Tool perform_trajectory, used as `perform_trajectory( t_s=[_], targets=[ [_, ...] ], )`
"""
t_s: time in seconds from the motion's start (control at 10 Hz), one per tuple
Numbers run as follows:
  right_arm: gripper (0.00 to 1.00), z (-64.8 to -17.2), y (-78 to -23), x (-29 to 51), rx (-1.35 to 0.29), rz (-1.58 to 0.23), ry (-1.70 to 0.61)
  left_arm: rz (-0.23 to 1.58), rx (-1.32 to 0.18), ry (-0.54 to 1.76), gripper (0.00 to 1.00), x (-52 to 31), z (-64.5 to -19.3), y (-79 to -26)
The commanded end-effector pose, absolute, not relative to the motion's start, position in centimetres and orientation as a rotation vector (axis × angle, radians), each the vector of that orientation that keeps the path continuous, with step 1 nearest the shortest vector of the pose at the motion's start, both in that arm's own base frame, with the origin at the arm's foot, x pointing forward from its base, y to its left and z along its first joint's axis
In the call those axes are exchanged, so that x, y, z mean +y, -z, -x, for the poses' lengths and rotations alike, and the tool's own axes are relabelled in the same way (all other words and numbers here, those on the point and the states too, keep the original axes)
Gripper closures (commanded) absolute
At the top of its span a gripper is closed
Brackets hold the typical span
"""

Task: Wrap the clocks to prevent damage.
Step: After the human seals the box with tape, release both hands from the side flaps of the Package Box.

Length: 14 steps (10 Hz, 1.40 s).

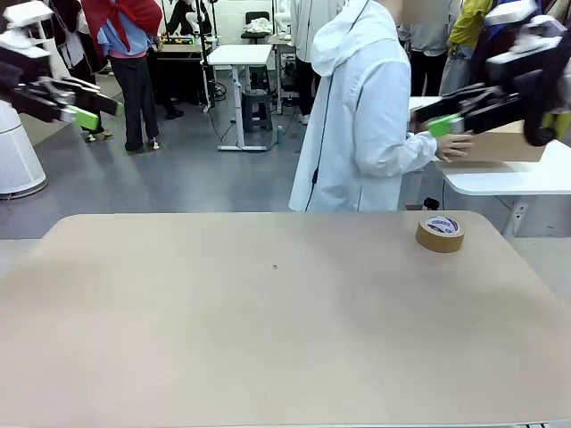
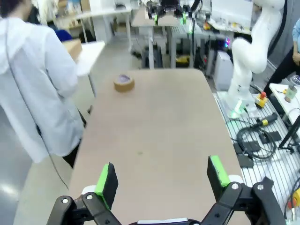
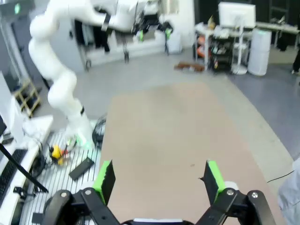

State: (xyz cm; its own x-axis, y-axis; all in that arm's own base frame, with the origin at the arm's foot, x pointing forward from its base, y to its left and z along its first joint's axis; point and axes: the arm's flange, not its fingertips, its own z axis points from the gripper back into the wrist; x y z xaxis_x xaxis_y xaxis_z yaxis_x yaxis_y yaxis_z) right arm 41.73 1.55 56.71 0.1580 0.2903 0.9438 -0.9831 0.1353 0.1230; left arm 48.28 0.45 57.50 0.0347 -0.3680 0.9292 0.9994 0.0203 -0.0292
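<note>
Clocks indiscernible; right pincer [image 1: 446,120] overlaps carton [image 1: 498,144], person's hand [image 1: 456,148].

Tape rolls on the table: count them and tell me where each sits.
1. A brown tape roll lies flat near the table's far right corner, close to the person; nothing on the table could hide another.

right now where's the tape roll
In the front view the tape roll lies flat on the table near its far right corner, on the robot's right side, just in front of the person in white.

Bright, even — wrist views blurry
</note>
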Motion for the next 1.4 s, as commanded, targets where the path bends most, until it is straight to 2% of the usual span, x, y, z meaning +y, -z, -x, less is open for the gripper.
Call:
perform_trajectory(
  t_s=[0.0, 0.6, 1.3],
  targets=[
    [0.00, -41.5, -54.5, -1.9, -1.016, -1.023, -1.035, 1.011, -1.026, 1.261, 0.00, 3.9, -47.6, -55.9],
    [0.00, -40.6, -49.9, -8.6, -1.033, -0.930, -0.867, 0.979, -1.006, 1.098, 0.00, 9.9, -47.4, -49.0],
    [0.00, -40.7, -49.8, -9.0, -1.010, -0.952, -0.871, 1.006, -0.997, 1.101, 0.00, 10.1, -47.8, -49.7]
  ],
)
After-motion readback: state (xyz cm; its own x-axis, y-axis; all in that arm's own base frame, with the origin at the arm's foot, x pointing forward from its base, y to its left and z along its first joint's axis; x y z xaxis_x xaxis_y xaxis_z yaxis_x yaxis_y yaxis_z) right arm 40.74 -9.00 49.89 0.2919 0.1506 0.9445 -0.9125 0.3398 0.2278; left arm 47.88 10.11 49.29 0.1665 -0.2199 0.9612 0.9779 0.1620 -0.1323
